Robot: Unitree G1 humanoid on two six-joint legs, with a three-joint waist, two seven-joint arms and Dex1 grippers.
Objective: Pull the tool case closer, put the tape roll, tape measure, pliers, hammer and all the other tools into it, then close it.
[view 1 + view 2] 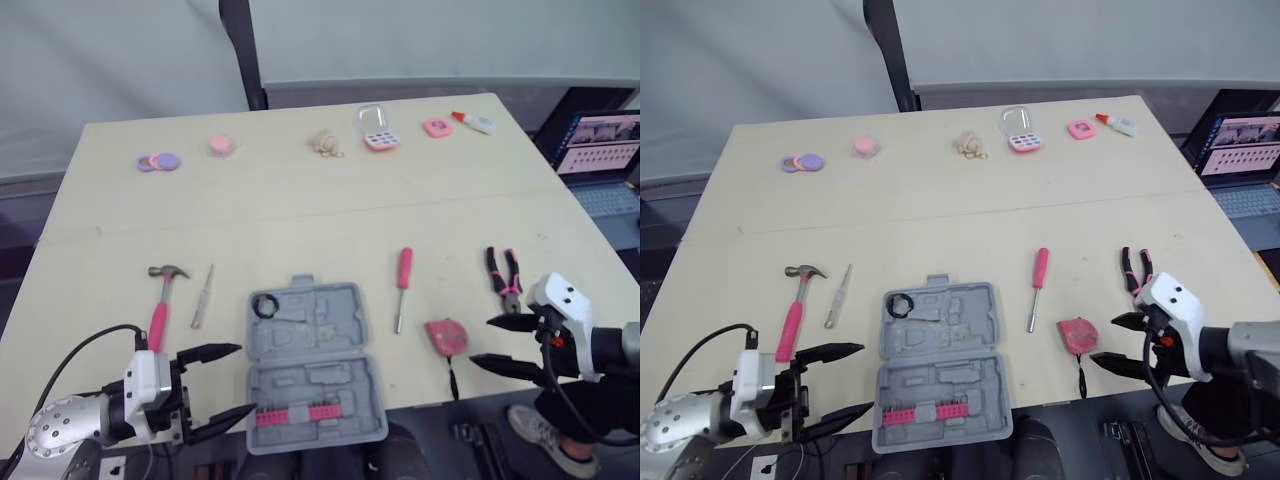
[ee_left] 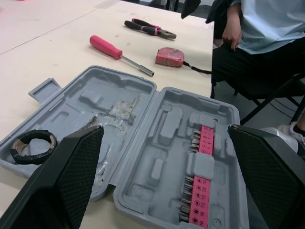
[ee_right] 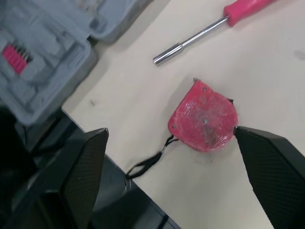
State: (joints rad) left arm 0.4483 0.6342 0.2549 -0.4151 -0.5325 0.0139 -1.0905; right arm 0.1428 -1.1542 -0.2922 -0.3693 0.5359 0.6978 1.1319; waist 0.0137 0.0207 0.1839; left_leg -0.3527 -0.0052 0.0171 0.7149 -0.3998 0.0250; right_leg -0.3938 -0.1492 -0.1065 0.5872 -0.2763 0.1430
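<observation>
Spreading out ahead of me, the beige table [image 1: 300, 210] is carrying everything. The grey tool case [image 1: 312, 360] is lying open at the near edge, so I'm judging the pull as done and the loading as the step in hand.

I'm holding the left gripper [image 1: 245, 378] just beside the case's left side, fingers wide apart and gripping nothing. The right gripper [image 1: 482, 341] is hovering just beside the tape measure, also spread wide and empty.

The hammer [image 1: 160, 305] is lying left of the case with a thin small screwdriver [image 1: 203, 296] beside it. The pliers [image 1: 505, 278] are sitting far to the right, and the pink screwdriver [image 1: 402, 285] is resting between them and the case. The red tape measure [image 1: 446, 335] is waiting near the front edge, its cord trailing toward me. The black tape roll [image 1: 265, 306] is sitting in the case's far left corner.

Next I'm expecting to lower the right fingers around the tape measure, close on it, then carry it to the case.
</observation>
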